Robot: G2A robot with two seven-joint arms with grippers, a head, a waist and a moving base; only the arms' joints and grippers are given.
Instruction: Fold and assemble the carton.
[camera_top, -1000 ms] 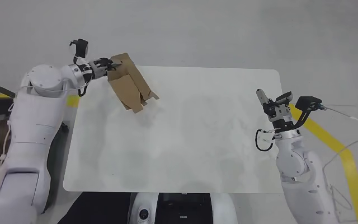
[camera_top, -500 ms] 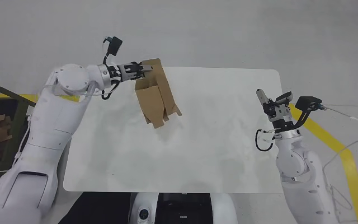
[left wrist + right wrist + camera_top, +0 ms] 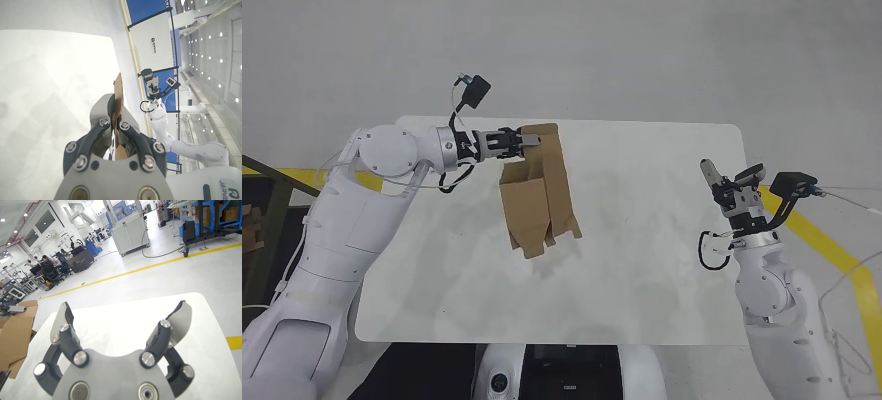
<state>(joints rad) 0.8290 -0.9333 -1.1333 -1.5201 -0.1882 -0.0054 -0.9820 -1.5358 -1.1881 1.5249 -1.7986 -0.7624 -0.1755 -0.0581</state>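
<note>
A partly opened brown carton (image 3: 537, 195) hangs above the white table (image 3: 642, 260), left of its centre, held by its far edge. My left gripper (image 3: 530, 140) is shut on that edge; in the left wrist view the cardboard (image 3: 118, 94) stands edge-on between the two fingers (image 3: 100, 111). My right gripper (image 3: 732, 178) is raised at the table's right edge, open and holding nothing. The right wrist view has its two spread fingertips (image 3: 66, 311) over the table, with the carton (image 3: 17, 332) far off to one side.
The table's rounded corners and edges (image 3: 739, 135) bound the work area. A yellow floor line (image 3: 817, 235) runs past the right side. Cabinets, desks and chairs (image 3: 132, 232) stand in the room well beyond the table.
My left arm has swung the carton rightward from the table's far-left corner toward the centre, and the carton now hangs more lengthwise. The right arm has stayed still.
</note>
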